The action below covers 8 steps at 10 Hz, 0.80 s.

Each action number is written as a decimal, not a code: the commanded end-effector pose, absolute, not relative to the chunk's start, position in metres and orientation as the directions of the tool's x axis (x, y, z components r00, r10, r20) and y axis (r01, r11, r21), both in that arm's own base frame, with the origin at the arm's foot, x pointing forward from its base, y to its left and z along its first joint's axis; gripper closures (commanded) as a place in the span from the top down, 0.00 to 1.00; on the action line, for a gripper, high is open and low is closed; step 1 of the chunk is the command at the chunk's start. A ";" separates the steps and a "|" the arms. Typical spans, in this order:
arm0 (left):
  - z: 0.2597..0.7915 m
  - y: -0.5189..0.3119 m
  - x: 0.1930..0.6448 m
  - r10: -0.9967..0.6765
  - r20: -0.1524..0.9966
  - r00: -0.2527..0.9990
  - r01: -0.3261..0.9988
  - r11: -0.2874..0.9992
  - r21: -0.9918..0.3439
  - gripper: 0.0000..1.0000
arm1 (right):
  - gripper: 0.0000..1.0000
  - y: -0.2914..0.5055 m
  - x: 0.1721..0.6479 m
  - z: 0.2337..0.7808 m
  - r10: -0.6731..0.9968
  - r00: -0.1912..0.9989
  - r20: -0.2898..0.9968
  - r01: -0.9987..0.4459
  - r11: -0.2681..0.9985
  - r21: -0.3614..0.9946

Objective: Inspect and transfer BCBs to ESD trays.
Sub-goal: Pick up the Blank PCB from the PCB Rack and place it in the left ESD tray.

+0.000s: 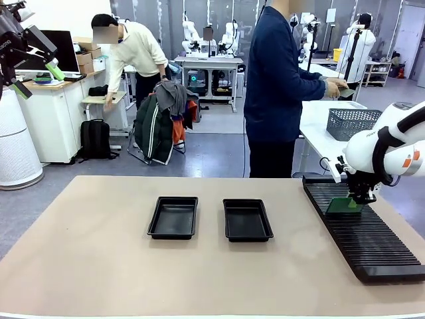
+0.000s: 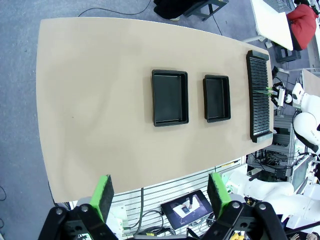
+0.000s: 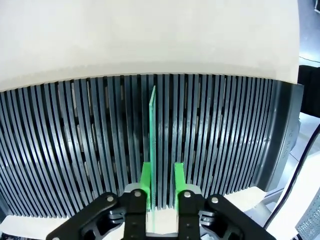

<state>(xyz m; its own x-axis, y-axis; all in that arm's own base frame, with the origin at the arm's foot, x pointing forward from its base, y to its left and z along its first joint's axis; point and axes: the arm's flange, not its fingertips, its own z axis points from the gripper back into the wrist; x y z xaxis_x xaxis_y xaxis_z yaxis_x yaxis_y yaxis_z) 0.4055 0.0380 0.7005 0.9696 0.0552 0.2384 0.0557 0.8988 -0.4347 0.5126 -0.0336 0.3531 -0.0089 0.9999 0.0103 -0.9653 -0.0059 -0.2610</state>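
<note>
A thin green BCB (image 3: 152, 130) stands on edge in a slot of the black ribbed rack (image 3: 75, 150). My right gripper (image 3: 162, 182) straddles its near end with the jaws narrowed; one pad lies against the board and a small gap shows at the other. In the front view this right gripper (image 1: 362, 198) hangs over the BCB (image 1: 344, 206) near the rack's middle. Two black ESD trays (image 1: 172, 199) (image 1: 246, 201) sit side by side mid-table with bare floors. My left gripper (image 2: 160, 192) is open, raised high at the left (image 1: 38, 80).
The long rack (image 1: 372, 246) runs along the table's right edge. A person in dark blue (image 1: 279, 86) stands at the far side, turned toward a side table with a grey mesh basket (image 1: 352, 123). Bare tabletop surrounds the trays (image 2: 170, 73).
</note>
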 end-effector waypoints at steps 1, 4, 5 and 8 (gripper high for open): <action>0.700 0.038 0.404 0.058 0.238 0.970 0.053 0.898 -0.436 1.00 | 0.16 -0.039 0.518 0.351 0.999 -0.036 0.025 -0.966 -0.029 -0.256; 0.700 0.038 0.404 0.058 0.238 0.970 0.053 0.898 -0.436 1.00 | 0.01 -0.039 0.519 0.351 0.999 -0.043 0.019 -0.970 -0.037 -0.240; 0.700 0.038 0.404 0.058 0.238 0.970 0.053 0.898 -0.436 1.00 | 0.00 -0.039 0.519 0.351 0.999 -0.043 0.016 -0.971 -0.038 -0.234; 0.700 0.038 0.404 0.058 0.238 0.970 0.053 0.898 -0.436 1.00 | 0.00 -0.041 0.518 0.355 0.999 -0.038 0.012 -0.971 -0.034 -0.236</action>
